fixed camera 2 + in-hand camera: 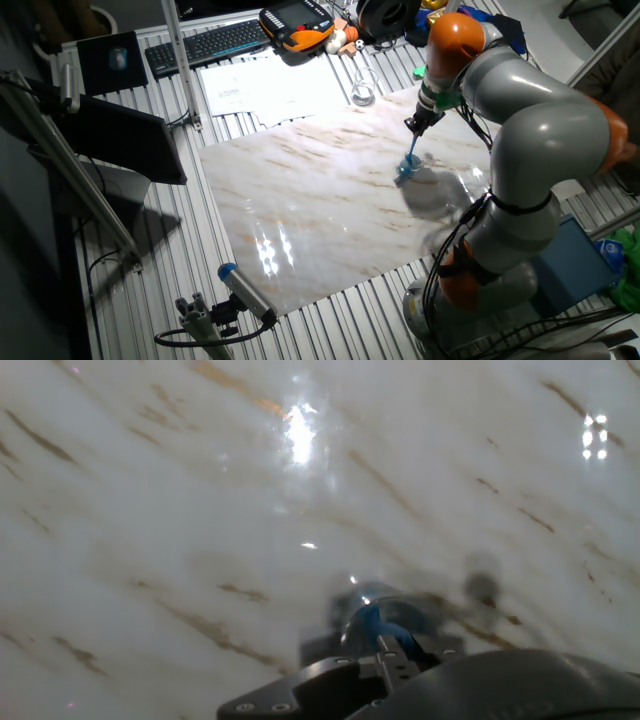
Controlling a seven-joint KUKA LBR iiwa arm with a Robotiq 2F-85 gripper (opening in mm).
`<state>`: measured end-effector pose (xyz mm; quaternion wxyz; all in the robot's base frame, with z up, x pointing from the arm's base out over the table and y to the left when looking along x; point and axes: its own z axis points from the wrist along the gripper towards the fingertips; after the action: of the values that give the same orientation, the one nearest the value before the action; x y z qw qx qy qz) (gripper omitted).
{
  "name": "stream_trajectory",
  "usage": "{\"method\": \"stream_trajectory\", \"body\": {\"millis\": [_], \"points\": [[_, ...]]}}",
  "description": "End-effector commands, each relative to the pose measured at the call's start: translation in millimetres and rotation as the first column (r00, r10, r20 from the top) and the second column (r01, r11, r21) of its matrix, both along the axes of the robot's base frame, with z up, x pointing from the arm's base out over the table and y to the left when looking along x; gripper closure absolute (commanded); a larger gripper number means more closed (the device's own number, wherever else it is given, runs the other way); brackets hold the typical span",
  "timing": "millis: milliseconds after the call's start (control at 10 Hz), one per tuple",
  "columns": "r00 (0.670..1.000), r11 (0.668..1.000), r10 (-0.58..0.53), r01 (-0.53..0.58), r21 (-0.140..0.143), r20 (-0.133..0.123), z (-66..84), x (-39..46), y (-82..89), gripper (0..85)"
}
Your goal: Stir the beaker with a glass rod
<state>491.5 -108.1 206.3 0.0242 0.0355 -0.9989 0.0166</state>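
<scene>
Gripper (417,124), right of centre: clamped on glass rod (412,156), angled down into beaker (405,173) for stirring.

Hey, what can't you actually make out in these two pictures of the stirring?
- Beaker contents and level: too small in fixed view; blurred in hand view, partly behind the gripper.
- Glass rod tip: lost in the clear beaker.
- Finger contact on the rod: too small, blurred.
</scene>
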Motion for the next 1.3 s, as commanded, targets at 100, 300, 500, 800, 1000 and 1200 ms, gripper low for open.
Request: {"method": "stream_trajectory", "body": {"millis": [100, 300, 500, 800, 1000, 1200], "points": [[1.000, 1.000, 0.007, -0.007, 0.006, -0.005, 1.3, -9.1, -6.7, 85.0], [1.000, 1.000, -0.015, 0.015, 0.006, -0.001, 0.7, -23.6, 1.7, 85.0], [1.000, 1.000, -0.032, 0.032, 0.000, 0.001, -1.1, -20.7, 12.4, 85.0], [1.000, 1.000, 0.015, -0.015, -0.009, 0.021, -8.9, -3.1, -3.6, 85.0], [1.000, 1.000, 0.026, -0.026, -0.009, 0.010, -0.4, -10.1, -9.0, 85.0], [1.000, 1.000, 0.023, -0.023, -0.004, -0.013, 8.2, -18.0, -8.2, 85.0]]}}
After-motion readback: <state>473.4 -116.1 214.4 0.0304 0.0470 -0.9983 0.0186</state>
